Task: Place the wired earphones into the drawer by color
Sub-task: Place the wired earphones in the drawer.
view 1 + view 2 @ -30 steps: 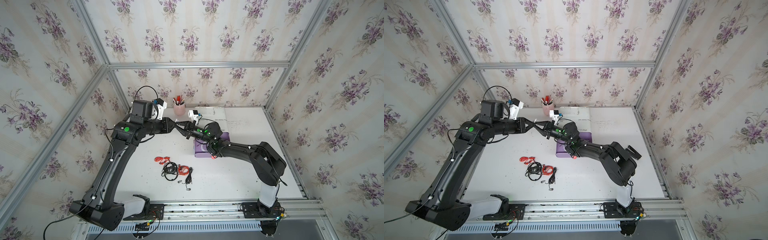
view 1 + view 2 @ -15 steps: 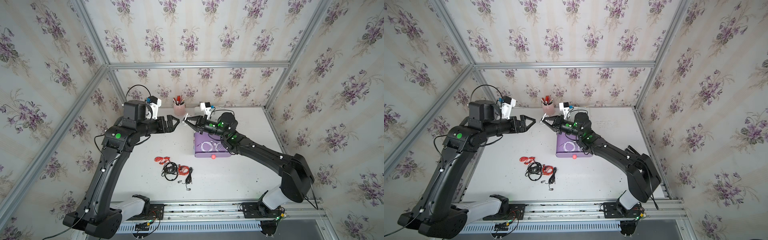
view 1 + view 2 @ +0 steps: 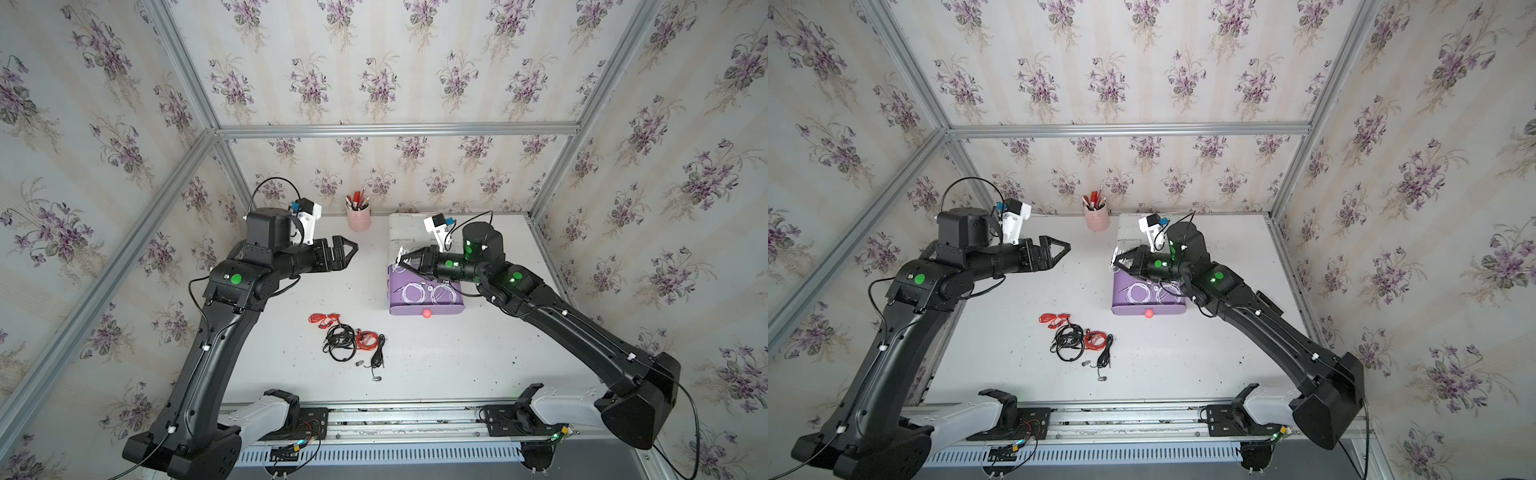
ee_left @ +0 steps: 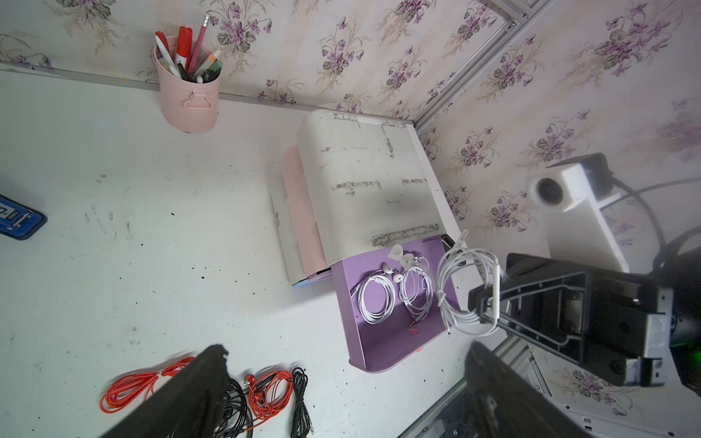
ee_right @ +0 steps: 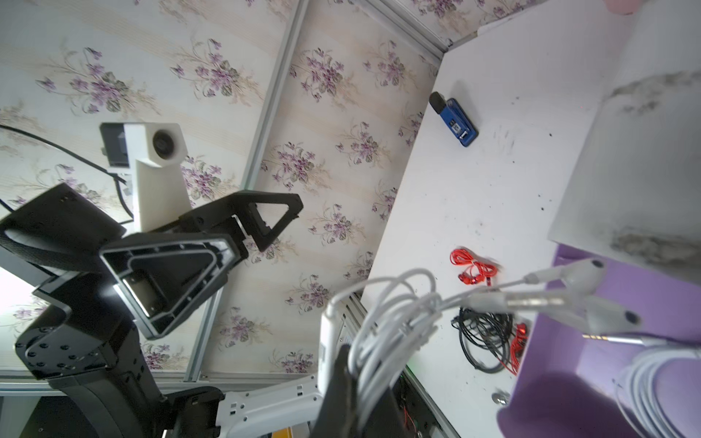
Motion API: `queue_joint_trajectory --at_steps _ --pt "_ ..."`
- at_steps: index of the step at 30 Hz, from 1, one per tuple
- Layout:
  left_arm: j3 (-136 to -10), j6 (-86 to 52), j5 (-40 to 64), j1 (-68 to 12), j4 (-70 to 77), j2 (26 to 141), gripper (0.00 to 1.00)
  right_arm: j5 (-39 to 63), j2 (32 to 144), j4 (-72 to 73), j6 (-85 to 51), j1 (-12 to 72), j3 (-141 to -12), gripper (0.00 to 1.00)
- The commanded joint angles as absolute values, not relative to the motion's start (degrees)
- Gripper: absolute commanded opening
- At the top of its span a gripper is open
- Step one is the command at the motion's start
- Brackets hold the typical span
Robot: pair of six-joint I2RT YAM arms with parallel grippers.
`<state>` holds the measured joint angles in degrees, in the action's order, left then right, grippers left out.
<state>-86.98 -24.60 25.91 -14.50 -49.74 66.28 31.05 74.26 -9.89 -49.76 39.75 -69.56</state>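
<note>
Table (image 3: pixel 291 374) viewed from above, read from left to right. The left claw (image 3: pixel 351 254) hangs above the table with its jaws spread wide and nothing between them. A small blue gadget (image 4: pixel 19 218) lies flat on the table, well apart from the other things, and shows only in the wrist views. A pink pen cup (image 3: pixel 358 217) stands upright against the back wall, holding pens and markers. Nearer the front edge, in both top views, the loose cables lie together. One red earphone coil (image 3: pixel 323 320) sits just beside a black earphone coil (image 3: pixel 340 341). A second red coil (image 3: pixel 368 339) touches that black one, and a second black cable (image 3: pixel 379 353) runs along its other side with small silver earbuds (image 3: pixel 376 378) at its end. To the right stands the white drawer unit (image 3: pixel 409 230) against the back wall. Its purple drawer (image 3: pixel 451 308) is pulled fully out, showing a round pink knob (image 3: pixel 426 313) on its front. Two white earphone coils (image 4: pixel 373 299) lie side by side on the drawer floor. The right claw (image 3: pixel 404 264) is clenched on a third white earphone bundle (image 3: pixel 401 253). It holds this in the air over the left rear corner of the open drawer, close to the unit's front, with the earbuds dangling free.
</note>
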Motion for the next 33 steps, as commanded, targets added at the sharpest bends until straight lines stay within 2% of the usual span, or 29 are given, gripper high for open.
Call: queue_joint_trajectory --at_steps 1,14,28,33 --pt "-84.8 -25.1 27.3 -14.6 -47.3 65.8 1.0 30.2 73.6 -14.6 -46.5 39.7 -68.1 0.0" --pt "-78.3 -25.3 27.8 -15.5 -46.0 64.8 1.0 25.2 73.6 -20.1 -42.6 39.6 -64.1 0.0" --pt "-74.0 -25.5 28.0 -16.3 -44.7 64.9 1.0 20.9 75.1 -24.0 -39.4 38.3 -63.7 0.33" --pt "-73.8 -25.5 27.8 -16.8 -44.6 65.0 1.0 20.6 73.9 -25.3 -38.6 37.1 -64.4 0.38"
